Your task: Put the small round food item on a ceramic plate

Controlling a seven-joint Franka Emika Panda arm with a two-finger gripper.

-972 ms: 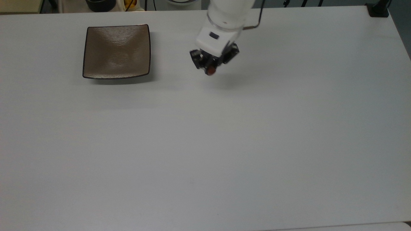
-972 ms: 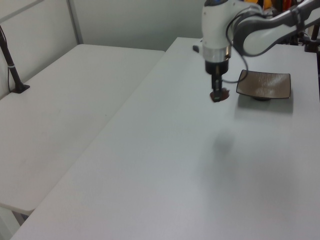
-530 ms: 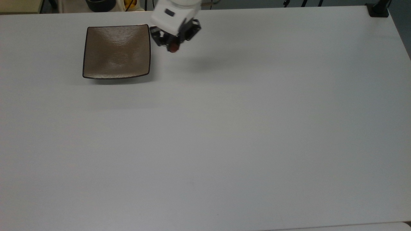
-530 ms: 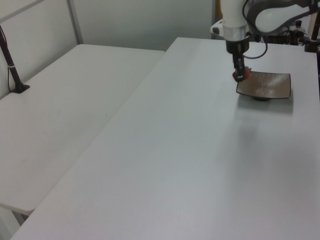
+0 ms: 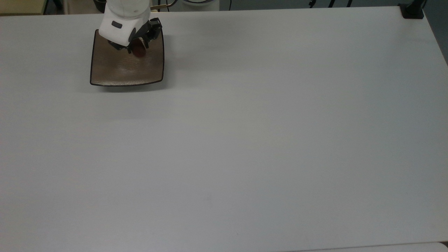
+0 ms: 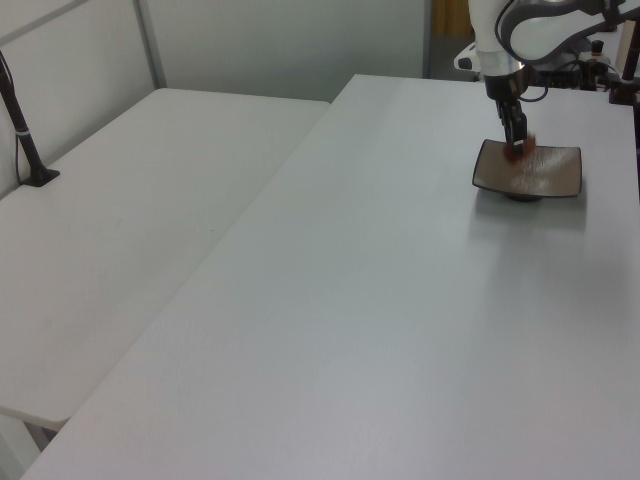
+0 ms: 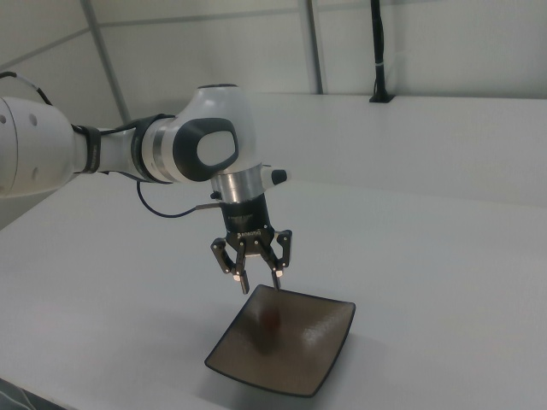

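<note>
Top view: the square brown plate (image 5: pixel 120 71) sits near the far left corner of the white table (image 5: pixel 245 140). The gripper (image 5: pixel 138 45) hangs over the plate's far right part, and the small dark red fruit (image 5: pixel 139 51) shows just below its black fingers, over the plate's surface. From here it is hard to tell whether the fingers touch it.

Left view: the arm (image 6: pixel 520 30) reaches down from the top of the picture, with the gripper (image 6: pixel 515 140) above the plate (image 6: pixel 545 180). A reddish spot, the fruit (image 6: pixel 517 152), lies at the fingertips, over the plate's far left part in the left view.

Right view: the gripper (image 7: pixel 256 272) is spread open above the plate (image 7: pixel 299 359), with nothing between its fingers. The fruit (image 7: pixel 271 319) is below it and apart from it, a blurred dark red spot over the plate's far half.
</note>
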